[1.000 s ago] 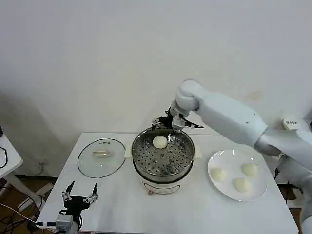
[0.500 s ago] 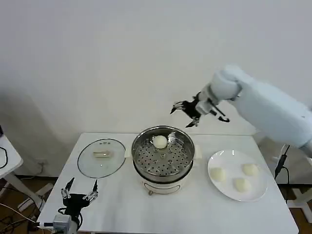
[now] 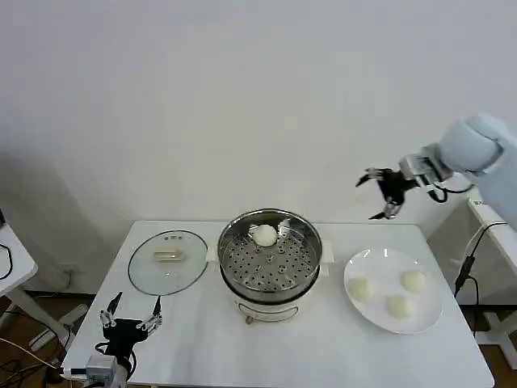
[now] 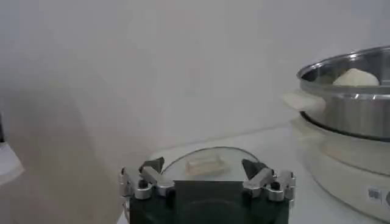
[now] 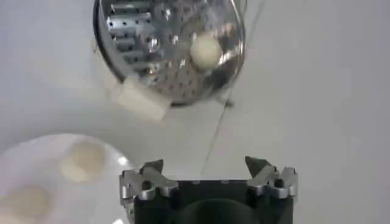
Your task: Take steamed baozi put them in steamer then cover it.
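Step in hand: fetching the second baozi. One baozi (image 3: pixel 265 235) sits in the steamer (image 3: pixel 270 284), centre frame; three remain on the plate (image 3: pixel 384 260), lower right. The right gripper (image 3: pixel 381 194), released and empty, hangs upper right and must descend onto the plate. The left gripper (image 3: pixel 129 321) waits open, lower left, near the cover (image 3: pixel 168 260).

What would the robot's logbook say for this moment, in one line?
right pincer: open, raised behind plate | left pincer: open, parked | pot: one bun | lid: off

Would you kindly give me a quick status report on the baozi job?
Right gripper open, empty, raised above the plate. Left gripper open, parked low by the cover. One baozi in steamer, three on plate. Nothing in the way.
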You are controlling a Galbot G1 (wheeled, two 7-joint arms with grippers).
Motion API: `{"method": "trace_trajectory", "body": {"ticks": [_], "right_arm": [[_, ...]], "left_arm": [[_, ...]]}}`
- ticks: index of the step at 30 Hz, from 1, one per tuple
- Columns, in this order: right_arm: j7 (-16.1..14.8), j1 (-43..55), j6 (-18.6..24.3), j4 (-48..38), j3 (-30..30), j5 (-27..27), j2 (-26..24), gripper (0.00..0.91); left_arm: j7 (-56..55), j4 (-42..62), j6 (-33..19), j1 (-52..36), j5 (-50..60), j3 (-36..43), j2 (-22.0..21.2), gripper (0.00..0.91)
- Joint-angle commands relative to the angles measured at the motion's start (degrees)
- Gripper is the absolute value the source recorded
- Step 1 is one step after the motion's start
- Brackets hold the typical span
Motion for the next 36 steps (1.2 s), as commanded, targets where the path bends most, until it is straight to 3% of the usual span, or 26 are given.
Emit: {"method": "trace_trajectory", "body": {"ticks": [1,5,7,11,16,22,36], "right_arm": [[-1.2,-3.4,-12.2,-0.1,-0.6,3.9,-3.8,0.907],[-1.9,-5.4,-14.1,-0.1,-2.9,3.0,-2.5,0.907],[-3.6,-6.7,-14.6,-0.1,-3.9,-0.7,-1.8,0.907],[-3.6,-9.6,-15.1,-0.6,-4.2,-2.7,-0.3,0.907],[-2.7,-13.3,-11.8,-3.4,-2.7,-5.1,3.2,0.907],[-1.6,-18.3,-10.8,-5.4,1.1,-7.7,7.4,0.907],[-3.1,-21.7,-6.5,-10.5,3.0,-13.2,11.5,0.907]], "left_arm": [[0.0,0.3,0.1,-0.5,-0.2,-0.1,0.0,0.907],[0.0,0.2,0.1,-0.3,-0.1,0.1,-0.2,0.907],[-0.1,0.7,0.0,-0.4,0.0,0.3,-0.3,0.907],[-0.1,1.4,0.0,-0.4,0.2,0.6,-0.4,0.907],[-0.2,2.4,0.0,-0.8,0.3,0.5,-0.3,0.907],[-0.2,3.2,-0.1,-0.7,0.5,0.5,-0.3,0.907],[-0.1,3.0,-0.1,-0.7,0.6,0.3,-0.2,0.907]]}}
